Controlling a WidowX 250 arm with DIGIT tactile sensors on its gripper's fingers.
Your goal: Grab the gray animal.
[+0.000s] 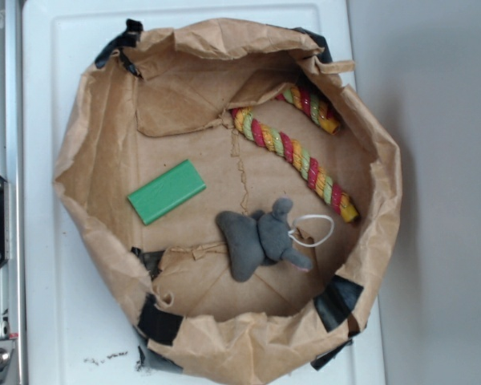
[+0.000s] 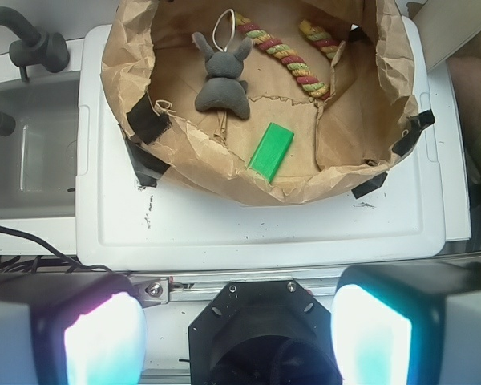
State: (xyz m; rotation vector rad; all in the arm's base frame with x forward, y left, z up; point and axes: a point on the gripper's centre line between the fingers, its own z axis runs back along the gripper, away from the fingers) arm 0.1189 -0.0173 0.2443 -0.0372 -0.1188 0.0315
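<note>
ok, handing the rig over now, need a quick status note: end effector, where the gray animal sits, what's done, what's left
End effector: open, empty, fingers spread wide, held back off the near edge of the white tray; nothing between the pads.
Small soft gray plush animal: lying on the floor of the crumpled brown paper basin, its white string loop beside it, untouched.
Nearby: flat green rectangular block apart from the toy; red-yellow-green twisted rope along the far side, its end close to the loop.
Done: nothing yet.
Left: move over the basin, descend on the plush, close, lift. Probably avoid snagging the paper wall.
</note>
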